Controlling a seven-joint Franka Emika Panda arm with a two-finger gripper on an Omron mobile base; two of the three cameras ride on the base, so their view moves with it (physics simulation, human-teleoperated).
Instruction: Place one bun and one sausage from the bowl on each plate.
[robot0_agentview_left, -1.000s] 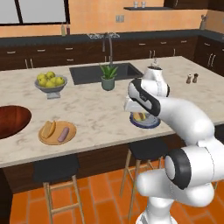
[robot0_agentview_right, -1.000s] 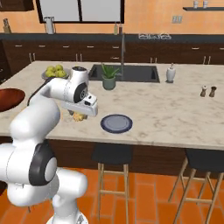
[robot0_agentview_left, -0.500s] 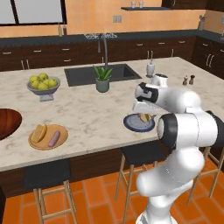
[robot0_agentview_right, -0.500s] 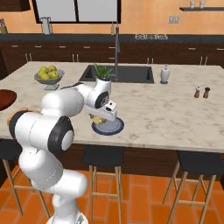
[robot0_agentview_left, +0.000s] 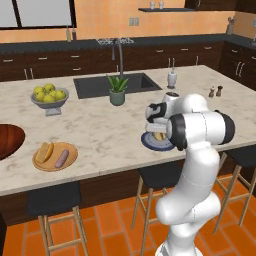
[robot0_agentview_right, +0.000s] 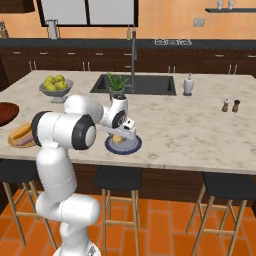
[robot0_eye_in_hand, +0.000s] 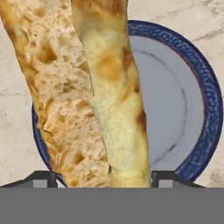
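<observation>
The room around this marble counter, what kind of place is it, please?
Most likely a home kitchen. A dark sink with a tall faucet is set in the pale marble island counter, dark wooden cabinets line the back wall, and black bar stools stand at the island's near edge.

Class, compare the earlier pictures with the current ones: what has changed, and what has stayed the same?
The base drove right along the counter, and the hand, gripping the toasted bun, now hangs over the dark blue-grey plate. The tan-orange plate kept its bun and sausage.
</observation>
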